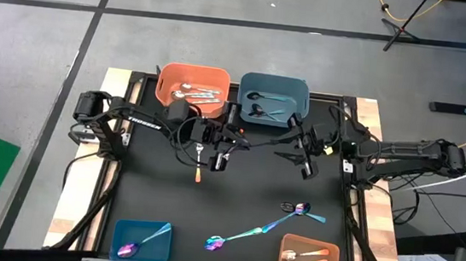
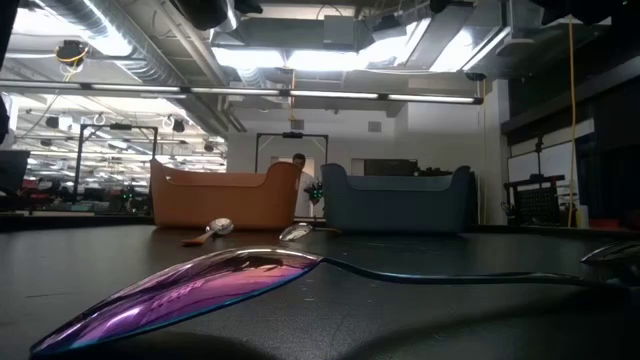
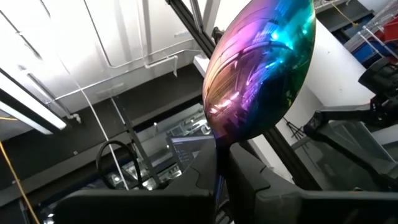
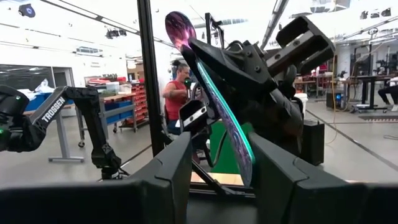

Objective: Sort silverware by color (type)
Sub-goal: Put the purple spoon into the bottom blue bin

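An iridescent purple-blue spoon with a teal handle is held up in the air over the middle of the table, with my left gripper shut on it. My right gripper faces it, open. Its two fingers stand on either side of the lower handle, and I see no contact. Two more iridescent spoons lie flat on the black mat. An orange-handled spoon lies near the left gripper. My left gripper pinches the spoon's handle just below the bowl between its two fingers, which lie across the spoon. The spoon is lifted clear. It stands tilted, with the bowl up and the handle slanting down toward the right gripper.
At the far edge an orange bin holds silver spoons and a blue-grey bin holds black ones. At the near edge are a blue bin with an iridescent spoon and an orange bin with orange-handled spoons. A person stands beyond the table.
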